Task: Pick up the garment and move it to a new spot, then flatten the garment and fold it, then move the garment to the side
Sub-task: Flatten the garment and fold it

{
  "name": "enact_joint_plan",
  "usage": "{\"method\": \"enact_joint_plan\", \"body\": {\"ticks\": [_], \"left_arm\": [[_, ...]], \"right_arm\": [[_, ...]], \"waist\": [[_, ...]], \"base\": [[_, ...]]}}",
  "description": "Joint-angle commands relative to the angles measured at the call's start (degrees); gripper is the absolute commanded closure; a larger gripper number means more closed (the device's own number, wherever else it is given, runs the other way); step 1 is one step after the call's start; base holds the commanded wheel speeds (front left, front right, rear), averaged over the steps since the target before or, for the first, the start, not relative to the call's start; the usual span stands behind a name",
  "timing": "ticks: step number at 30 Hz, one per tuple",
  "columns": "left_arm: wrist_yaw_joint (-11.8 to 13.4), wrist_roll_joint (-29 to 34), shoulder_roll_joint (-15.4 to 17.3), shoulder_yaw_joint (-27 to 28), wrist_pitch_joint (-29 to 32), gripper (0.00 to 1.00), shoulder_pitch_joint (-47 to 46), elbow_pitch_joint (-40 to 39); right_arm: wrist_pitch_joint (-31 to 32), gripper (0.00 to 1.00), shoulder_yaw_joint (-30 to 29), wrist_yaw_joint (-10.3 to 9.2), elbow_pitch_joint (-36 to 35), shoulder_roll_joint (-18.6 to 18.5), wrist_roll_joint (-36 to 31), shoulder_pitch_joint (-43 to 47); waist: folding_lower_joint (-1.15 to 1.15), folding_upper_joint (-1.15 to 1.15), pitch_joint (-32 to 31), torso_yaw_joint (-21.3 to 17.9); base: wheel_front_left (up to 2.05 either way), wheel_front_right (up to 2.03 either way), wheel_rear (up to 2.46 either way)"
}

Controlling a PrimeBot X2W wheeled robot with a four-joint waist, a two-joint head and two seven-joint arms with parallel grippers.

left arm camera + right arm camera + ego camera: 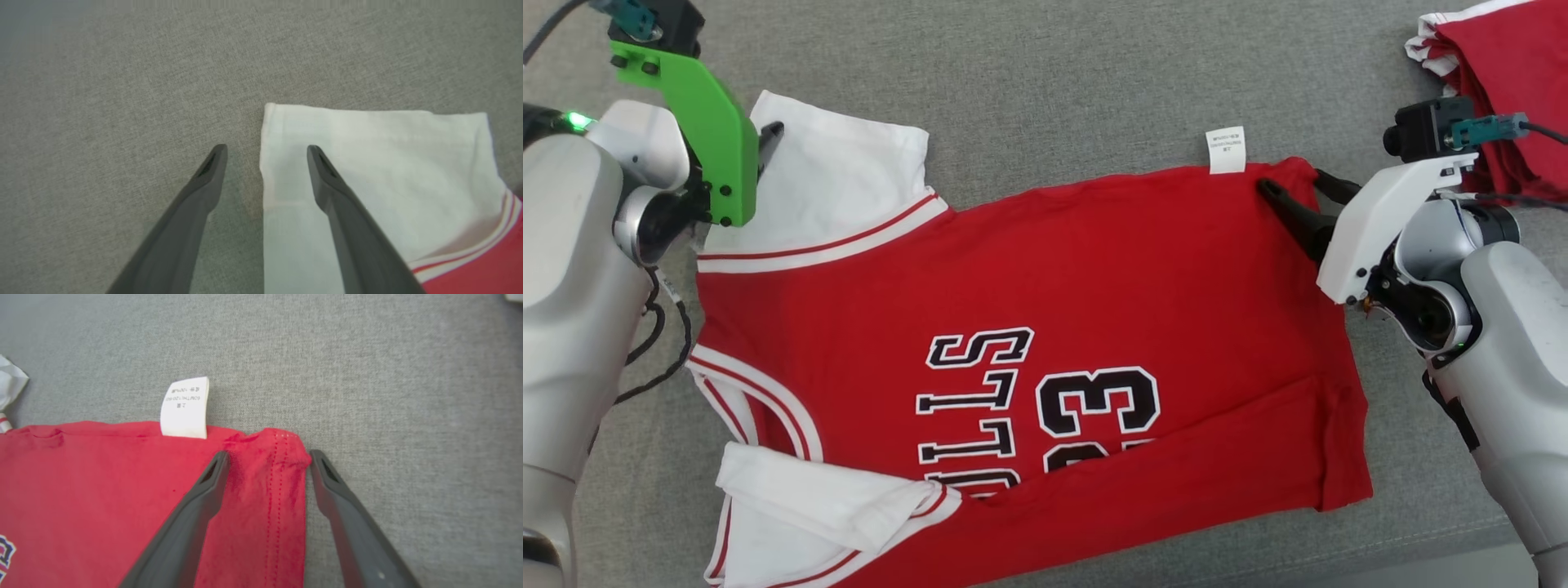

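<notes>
Grey woven cloth (1054,82) spreads under everything. One red jersey (1029,278) lies flat across the middle, one digit 3 in black and white readable from my head view. It has two white sleeves: one at ten o'clock (849,180), one at seven o'clock (825,498). One white care label (1227,150) sticks out at one o'clock. One more red-and-white garment (1503,73) is heaped at two o'clock.

My left claw (266,153) is spread wide and gripping nothing, one finger over grey cloth, the other over the upper sleeve's edge. My right claw (267,457) is wide too and also empty, straddling the jersey's hem corner. The right wrist view adds the dotted hem stitching beside the label.
</notes>
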Motion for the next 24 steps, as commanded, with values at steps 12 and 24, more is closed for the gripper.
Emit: {"method": "enact_joint_plan", "body": {"ticks": [12, 24], "left_arm": [[-0.4, -2.7, -0.4, -4.1, -1.5, 0.60, -3.3, 8.1], [-0.3, -5.8, 1.8, -8.0, -8.2, 1.00, -4.7, 9.7]], "right_arm": [[-2.1, 0.69, 5.4, 0.00, 1.2, 0.1, 1.9, -1.7], [-10.8, 1.00, 5.2, -0.01, 4.0, -0.9, 2.9, -1.3]], "waist": [[-0.01, 0.00, 1.4, -2.6], [-0.01, 0.00, -1.8, -1.6]], "base": [[0.00, 0.00, 0.00], [0.00, 0.00, 0.00]]}}
